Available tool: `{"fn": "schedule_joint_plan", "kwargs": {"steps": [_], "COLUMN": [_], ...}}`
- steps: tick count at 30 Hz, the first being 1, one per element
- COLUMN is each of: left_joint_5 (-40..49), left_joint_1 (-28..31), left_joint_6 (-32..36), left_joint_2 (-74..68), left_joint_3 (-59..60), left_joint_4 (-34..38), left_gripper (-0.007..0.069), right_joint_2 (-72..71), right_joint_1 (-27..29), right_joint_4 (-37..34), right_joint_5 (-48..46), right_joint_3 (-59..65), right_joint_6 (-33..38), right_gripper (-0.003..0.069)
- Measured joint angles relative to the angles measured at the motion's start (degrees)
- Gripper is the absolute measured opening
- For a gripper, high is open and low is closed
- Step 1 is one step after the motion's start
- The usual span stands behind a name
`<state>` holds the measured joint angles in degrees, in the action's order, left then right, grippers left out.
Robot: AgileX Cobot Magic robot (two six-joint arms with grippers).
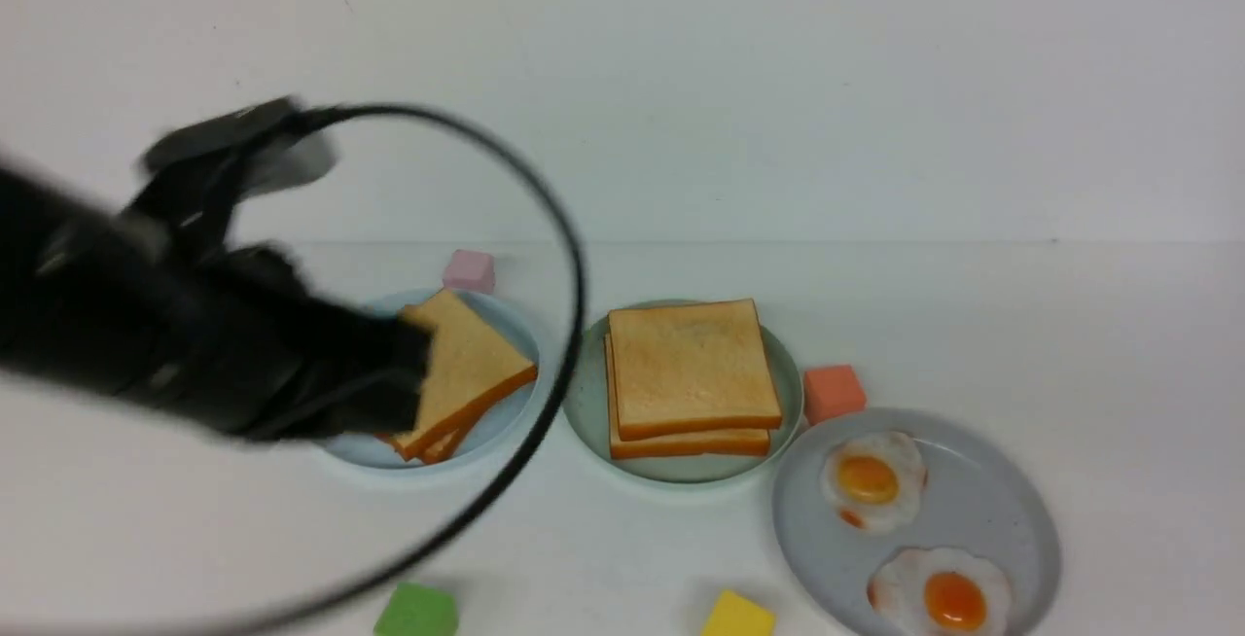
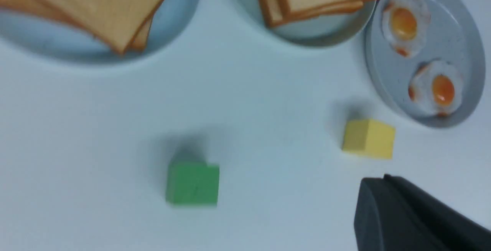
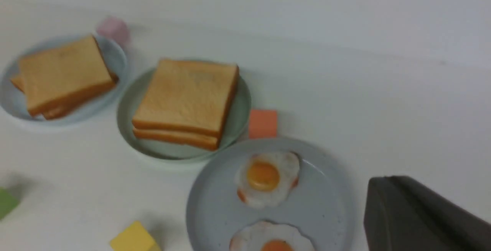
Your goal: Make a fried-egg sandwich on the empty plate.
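Left pincer [image 2: 370, 195] and right pincer [image 3: 379, 195]: both clenched, empty. Toast stack [image 1: 693, 373] sits on mint plate [image 1: 588, 405], filling unseen. Risk: my left arm [image 1: 146, 325], if lowered over blue plate [image 1: 508, 321], could knock its toast [image 1: 472, 364].

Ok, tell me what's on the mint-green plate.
Two toast slices lie stacked on the mint-green plate. No egg shows at the edges; anything between them is covered by the top slice.
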<state>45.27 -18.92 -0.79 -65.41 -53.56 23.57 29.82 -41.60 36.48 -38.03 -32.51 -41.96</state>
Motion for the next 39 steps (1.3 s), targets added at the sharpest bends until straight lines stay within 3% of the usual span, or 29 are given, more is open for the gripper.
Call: {"fn": "schedule_joint_plan", "kwargs": {"steps": [6, 15, 37, 39], "left_joint_5": [0.2, 0.2, 0.1, -2.1], "left_joint_1": [0.0, 0.0, 0.0, 0.0], "left_joint_6": [-7.8, -9.1, -9.0, -7.7], "left_joint_2": [18.5, 41.6, 44.4, 45.7], "left_joint_3": [13.1, 21.9, 22.3, 22.9], "left_joint_4": [0.0, -0.9, -2.6, -6.2], "left_gripper": [-0.0013, -0.0013, -0.0013, -0.0013], "right_joint_2": [-13.6, -20.1, -20.1, -20.1], "right_joint_1": [0.0, 0.0, 0.0, 0.0], "right_joint_4": [1.8, 3.3, 3.5, 3.5], "right_joint_5": [6.2, 11.7, 11.7, 11.7], "right_joint_3": [10.5, 12.8, 12.9, 12.9], "right_joint_6": [-1.1, -1.2, -1.2, -1.2], "right_gripper": [-0.0011, -0.0006, 0.0002, 0.0002]}}
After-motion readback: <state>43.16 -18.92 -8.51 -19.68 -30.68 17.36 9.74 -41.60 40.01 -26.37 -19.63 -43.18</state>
